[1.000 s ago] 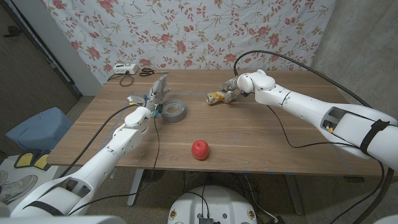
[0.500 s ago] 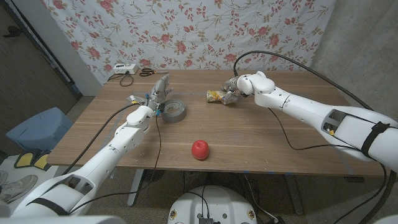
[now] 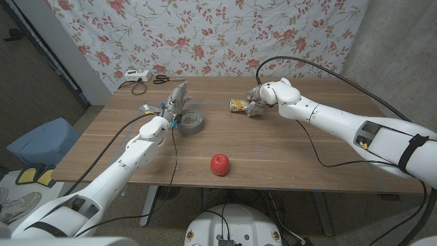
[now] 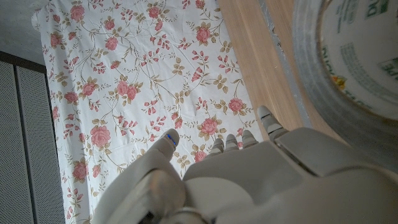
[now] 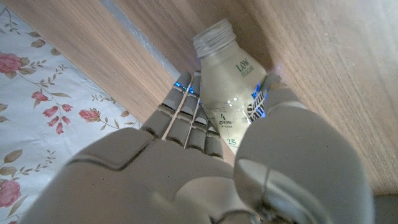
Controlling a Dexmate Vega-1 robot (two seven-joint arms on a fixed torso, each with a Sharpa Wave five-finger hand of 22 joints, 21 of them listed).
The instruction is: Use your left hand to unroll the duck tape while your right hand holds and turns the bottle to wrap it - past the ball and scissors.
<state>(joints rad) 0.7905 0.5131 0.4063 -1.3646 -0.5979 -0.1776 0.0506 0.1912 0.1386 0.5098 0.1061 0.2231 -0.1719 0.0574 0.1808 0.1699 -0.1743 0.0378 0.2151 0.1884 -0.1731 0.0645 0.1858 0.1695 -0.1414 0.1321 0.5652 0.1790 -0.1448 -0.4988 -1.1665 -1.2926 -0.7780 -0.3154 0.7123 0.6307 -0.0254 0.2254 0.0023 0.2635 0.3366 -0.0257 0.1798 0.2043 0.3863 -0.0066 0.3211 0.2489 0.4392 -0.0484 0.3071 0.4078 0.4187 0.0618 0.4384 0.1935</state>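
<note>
The right hand [image 3: 258, 98] lay at about one o'clock on the wooden table [image 3: 287, 147], its fingers wrapped around the bottle [image 3: 239, 105]. In the right wrist view the fingers [image 5: 186, 118] cupped one side of the bottle [image 5: 230, 93] and the thumb pressed the other, with the silver cap pointing away from the palm. In the head view the bottle lay on its side, its yellow-labelled end sticking out toward nine o'clock of the hand.

The left hand [image 3: 174, 102] stood at about eleven o'clock, fingers pointing up and away from the robot, just beside the roll of duck tape [image 3: 189, 120]. Whether it touched or held the roll I could not tell; in the left wrist view the fingers [image 4: 168, 144] reached toward the flowered cloth [image 4: 124, 87] while the grey roll [image 4: 348, 68] lay flat on the wood close beside the hand.

The red ball [image 3: 219, 164] sat near the table's six o'clock edge, well apart from both hands. At the far edge, about eleven o'clock, lay scissors [image 3: 162, 78] next to a white box [image 3: 134, 76] with a cable.
</note>
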